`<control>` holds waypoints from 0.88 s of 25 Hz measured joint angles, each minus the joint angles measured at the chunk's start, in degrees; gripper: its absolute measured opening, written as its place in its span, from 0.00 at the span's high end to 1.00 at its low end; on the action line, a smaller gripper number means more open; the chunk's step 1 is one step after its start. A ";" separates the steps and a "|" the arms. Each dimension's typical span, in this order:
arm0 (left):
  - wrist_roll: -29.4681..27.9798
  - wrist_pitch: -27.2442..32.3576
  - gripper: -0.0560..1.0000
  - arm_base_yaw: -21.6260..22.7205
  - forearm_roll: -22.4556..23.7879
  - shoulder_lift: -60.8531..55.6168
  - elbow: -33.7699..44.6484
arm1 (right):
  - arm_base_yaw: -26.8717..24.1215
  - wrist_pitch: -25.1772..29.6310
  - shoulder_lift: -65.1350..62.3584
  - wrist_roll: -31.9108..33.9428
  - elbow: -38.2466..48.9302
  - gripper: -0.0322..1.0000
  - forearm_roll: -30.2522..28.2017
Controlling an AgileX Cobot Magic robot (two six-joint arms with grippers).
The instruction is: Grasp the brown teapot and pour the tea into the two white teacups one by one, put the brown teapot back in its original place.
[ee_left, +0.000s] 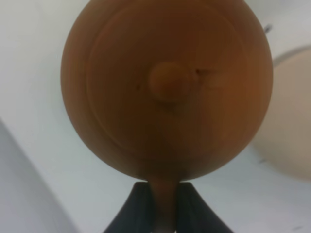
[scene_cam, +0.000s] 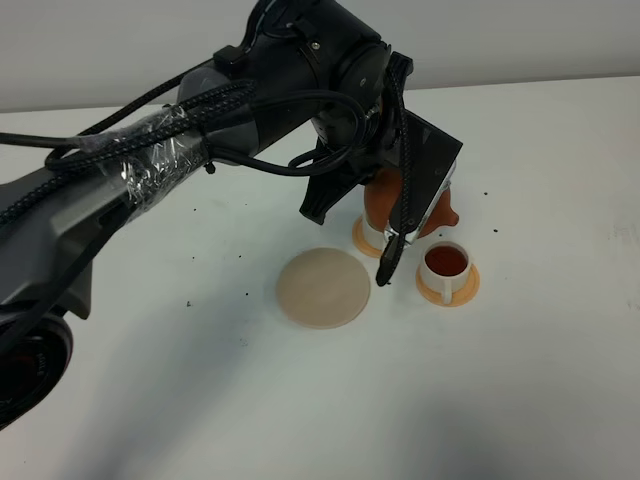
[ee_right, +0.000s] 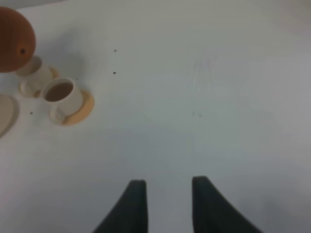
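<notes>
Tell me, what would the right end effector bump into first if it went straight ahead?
Most likely just the table; the right end effector points at bare tabletop. The teapot and cups sit off to the side, outside its line. Depth is hard to judge.

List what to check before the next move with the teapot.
1. Grip: the left pincer is shut on the handle of the teapot. Ok.
2. First cup: holds dark tea. Ok.
3. Second cup fill level: the teapot hangs above it and hides most of the inside. Cannot tell.
4. Coaster for the return: nothing on it, and it lies beside the cups. Ok.
5. Right pincer: open, holds nothing, apart from both cups. Ok.
</notes>
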 joint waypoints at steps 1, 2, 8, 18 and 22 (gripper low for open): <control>-2.21 1.40 0.83 0.00 -1.40 -0.24 0.00 | 0.00 0.00 0.00 0.00 0.00 0.74 0.00; -4.60 2.70 0.83 0.00 -2.56 -0.43 0.00 | 0.00 0.00 0.00 0.00 0.00 0.74 0.00; -19.72 8.69 0.83 0.00 -8.64 -0.43 0.00 | 0.00 0.00 0.00 0.00 0.00 0.74 0.00; -38.60 12.59 0.83 0.00 -15.76 -0.43 0.52 | 0.00 0.00 0.00 0.00 0.00 0.74 0.05; -43.23 12.59 0.83 0.00 -17.25 -0.43 2.32 | 0.00 0.00 0.00 0.00 0.00 0.74 0.05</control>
